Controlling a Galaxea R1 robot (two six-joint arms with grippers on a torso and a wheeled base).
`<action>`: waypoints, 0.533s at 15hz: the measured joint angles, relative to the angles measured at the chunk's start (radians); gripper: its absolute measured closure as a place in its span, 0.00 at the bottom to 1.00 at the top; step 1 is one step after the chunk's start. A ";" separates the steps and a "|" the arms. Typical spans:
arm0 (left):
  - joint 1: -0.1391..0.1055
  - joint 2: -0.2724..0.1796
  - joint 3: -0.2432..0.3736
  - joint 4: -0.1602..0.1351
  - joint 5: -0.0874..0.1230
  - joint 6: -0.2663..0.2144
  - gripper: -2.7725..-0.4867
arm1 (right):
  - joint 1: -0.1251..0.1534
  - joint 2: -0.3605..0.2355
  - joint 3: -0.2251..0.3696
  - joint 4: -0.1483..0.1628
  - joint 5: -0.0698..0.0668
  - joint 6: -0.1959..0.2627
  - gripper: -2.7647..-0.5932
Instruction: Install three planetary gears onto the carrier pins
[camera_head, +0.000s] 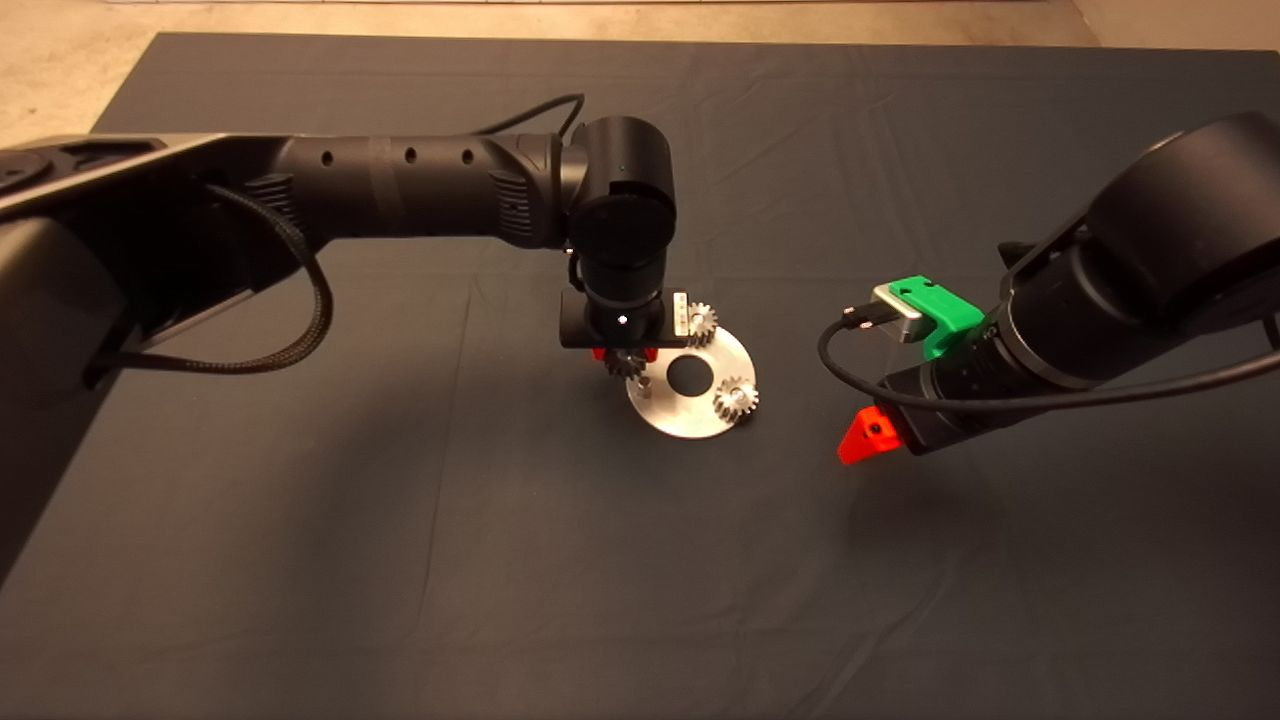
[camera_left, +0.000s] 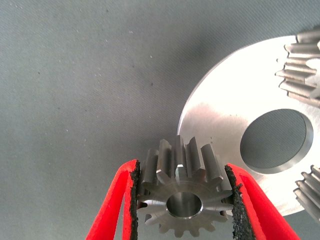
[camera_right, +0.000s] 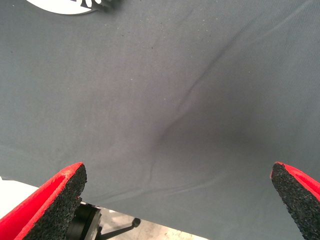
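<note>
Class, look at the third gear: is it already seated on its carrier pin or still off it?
Off. The left gripper holds the third gear above the disc's edge; its pin stands bare.

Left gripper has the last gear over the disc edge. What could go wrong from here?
1. The left gripper clamps the third gear by its teeth; it could tilt and jam on the free pin.
2. The pin sits close under the wrist in the head view, so alignment is hard to judge.
3. A missed descent could shove the carrier disc and disturb the two seated gears.
</note>
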 joint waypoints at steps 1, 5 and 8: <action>0.000 0.001 0.001 0.000 0.000 -0.004 0.82 | 0.000 0.000 0.000 0.000 0.000 0.000 0.01; 0.000 0.001 0.013 -0.004 0.000 -0.013 0.82 | 0.000 0.000 0.000 0.000 0.000 0.000 0.01; 0.000 0.004 0.024 -0.007 0.001 -0.025 0.82 | 0.000 0.000 0.000 0.000 0.000 0.004 0.01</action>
